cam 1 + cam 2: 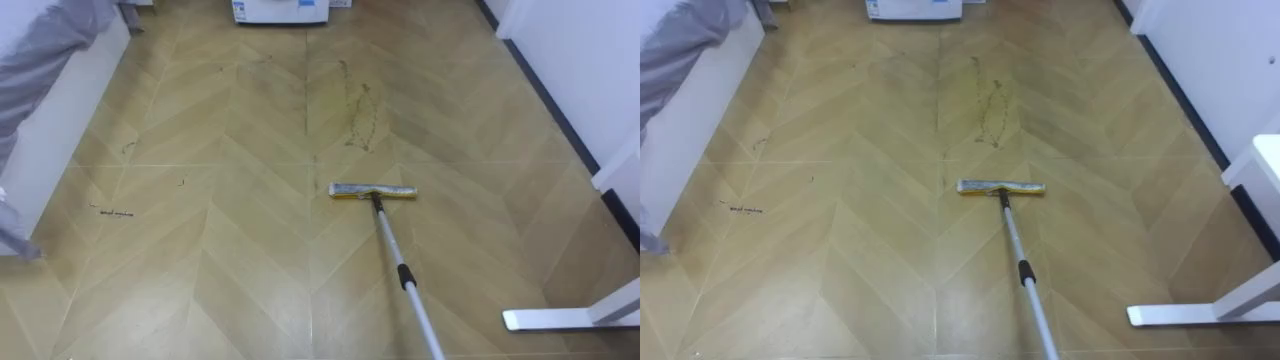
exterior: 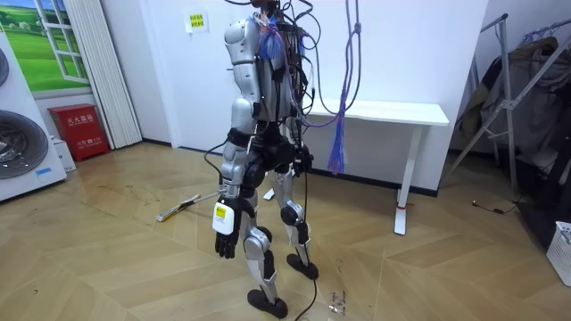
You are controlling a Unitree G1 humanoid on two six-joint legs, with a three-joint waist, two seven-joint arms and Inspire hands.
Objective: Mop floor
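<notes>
A herringbone wooden floor (image 1: 200,290) is being surveyed from above, and most of it is lying bare around the mop head (image 1: 372,190), which is being taken here as the reference. The white table (image 2: 384,113) is standing to the right of the mop head, against the wall, with its flat foot resting on the boards near the handle (image 1: 411,285). In the room view the robot is being shown standing just in front of this surface, turned toward the room view's left. A white appliance (image 1: 280,10) is being seen well beyond the mop head, at the far edge of the floor.

The flat mop (image 1: 385,222) is being held with its head laid flat on the boards and its handle slanting back and to the right toward the robot, probably so that the pad is being pressed evenly for a forward push. How the handle's upper end is being gripped cannot be told, since it is running out of the eye views and passing behind the robot's body in the room view.

A trail of dark smudges (image 1: 358,115) is lying just beyond the mop head and in line with it, so the head is judged as being aimed at dirt not yet reached. The left hand (image 2: 225,242) is hanging at the thigh, back from the mop head, its fingers relaxed and holding nothing, apparently to stay clear of the stroke. A small dark scrap (image 1: 115,211) is lying well to the left of the mop head.
</notes>
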